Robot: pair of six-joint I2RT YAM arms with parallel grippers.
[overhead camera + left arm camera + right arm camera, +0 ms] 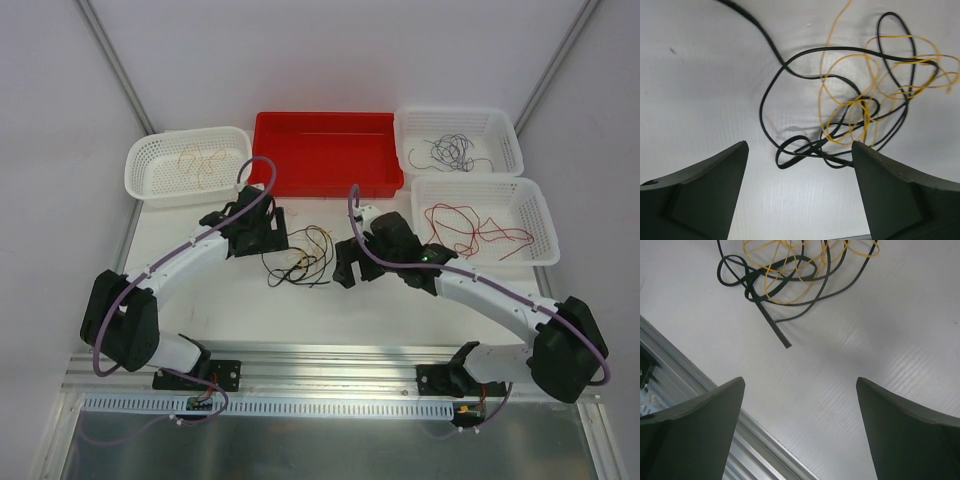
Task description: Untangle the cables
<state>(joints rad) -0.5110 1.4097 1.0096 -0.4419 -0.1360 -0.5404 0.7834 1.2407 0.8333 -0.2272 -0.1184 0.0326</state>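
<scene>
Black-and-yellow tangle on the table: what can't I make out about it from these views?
- Left wrist: the black cable runs off the top edge, so that end is cut off; the yellow cable likewise.
- Right wrist: the top edge cuts both cables; only one black end shows.
- Top external: both are too thin to tell which crosses over which.

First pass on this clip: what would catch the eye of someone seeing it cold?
The bright red bin at the back centre of the table stands out first. In front of it, a black and yellow tangle of cables lies between the left hand and the right hand, both open. On the right, the nearer white basket holds red cables.
</scene>
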